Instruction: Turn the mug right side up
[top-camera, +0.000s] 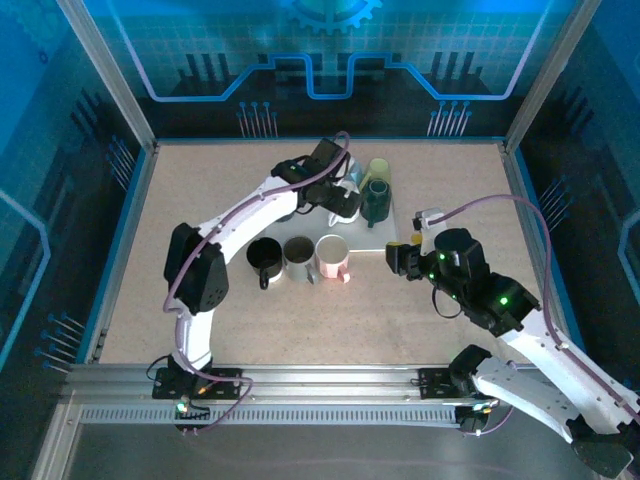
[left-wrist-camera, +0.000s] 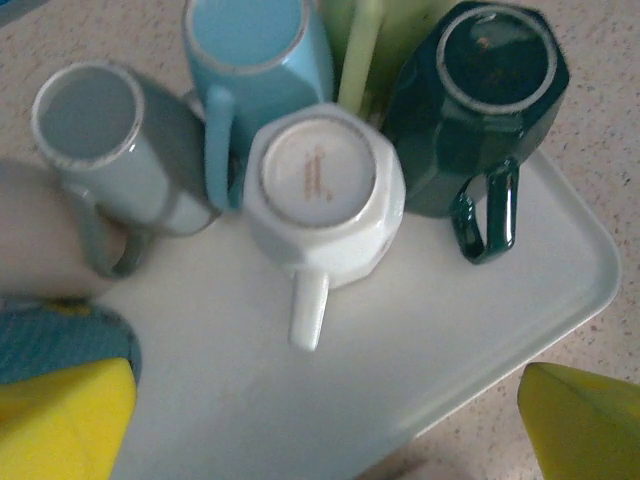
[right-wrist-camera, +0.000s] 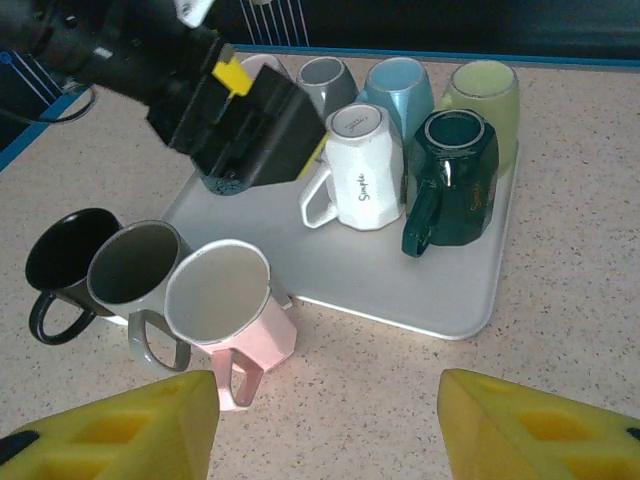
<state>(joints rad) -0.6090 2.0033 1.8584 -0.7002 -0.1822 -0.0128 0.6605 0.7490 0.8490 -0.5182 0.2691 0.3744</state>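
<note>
— Top external view first: what did the arms stand on?
— A speckled beige table (top-camera: 330, 320) inside a metal-framed booth. Its walls (top-camera: 200, 50) were lit blue with a circuit pattern. A white tray (top-camera: 392, 236) lay near the middle.
— What did the wrist views add?
— The left wrist view looked straight down on a faint stamp on the base of the white mug (left-wrist-camera: 322, 190), which stood upside down on the tray. The right wrist view gave the lettering on its side.
— Count the mugs.
— I counted seven on the tray, among them five upside down: the white one, a grey mug (right-wrist-camera: 328, 80), a blue mug (right-wrist-camera: 400, 88), a pale green mug (right-wrist-camera: 482, 95) and a dark green mug (right-wrist-camera: 455, 170). Three stood upright on the table beside the tray: a black mug (right-wrist-camera: 62, 255), a brownish mug (right-wrist-camera: 135, 265) and a pink mug (right-wrist-camera: 225, 305).
— And the grippers?
— The left gripper (left-wrist-camera: 322, 422) hung over the tray, jaws spread wide and empty. The right gripper (right-wrist-camera: 325, 440) stood off the tray, jaws parted, holding nothing.
</note>
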